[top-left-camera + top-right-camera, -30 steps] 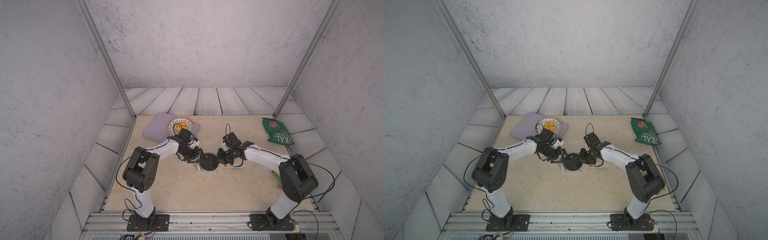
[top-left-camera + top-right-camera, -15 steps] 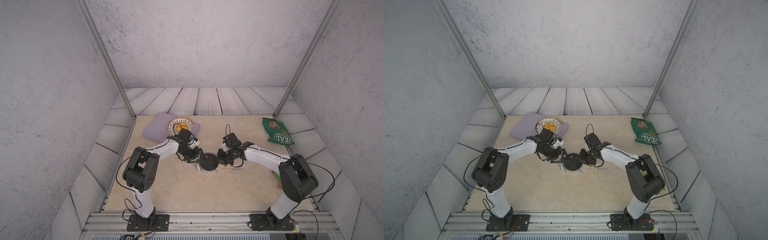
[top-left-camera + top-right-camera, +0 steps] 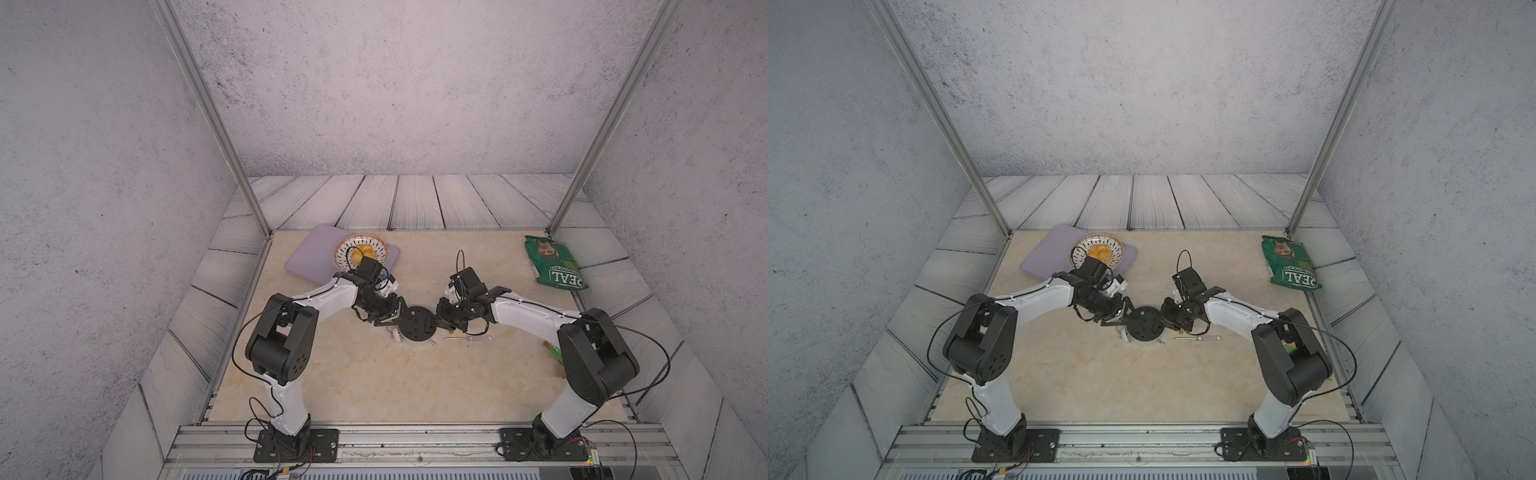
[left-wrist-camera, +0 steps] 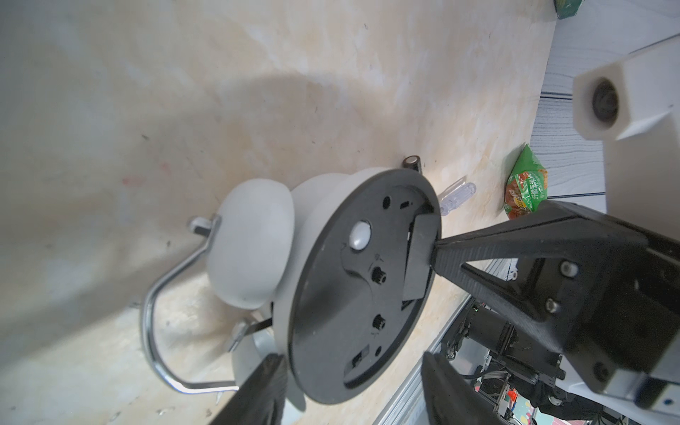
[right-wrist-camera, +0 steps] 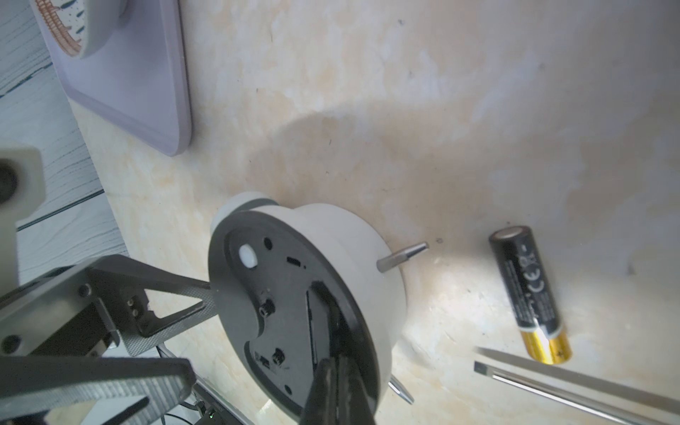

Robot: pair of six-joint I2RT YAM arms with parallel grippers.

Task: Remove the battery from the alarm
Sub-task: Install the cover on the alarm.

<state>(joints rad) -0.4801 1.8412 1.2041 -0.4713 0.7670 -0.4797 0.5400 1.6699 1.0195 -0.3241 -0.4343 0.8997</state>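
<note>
Nothing moved: right pincer [image 4: 423, 243], pressed together, pokes the black back of the round white twin-bell alarm [image 5: 287, 287]; left pincer [image 5: 198, 329], spread, straddles its rim; black gold-ended battery [image 5: 526, 290] lies alongside, mid desk [image 5: 441, 110].

alarm [image 3: 1144, 323] between left gripper [image 3: 1118, 316] and right gripper [image 3: 1167, 320]; battery [image 3: 1160, 342] just beside

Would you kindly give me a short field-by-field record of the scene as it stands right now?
alarm: round white twin-bell alarm clock, dial down, black back panel up
battery: small black cylindrical battery with a gold end, outside the clock, lying on the beige tabletop
tool: slim clear-handled screwdriver, on the table beside the battery
right gripper: shut, fingers poked into the back panel's open slot
left gripper: fingers either side of the clock's rim; clamping unclear
status: battery appears removed
</note>
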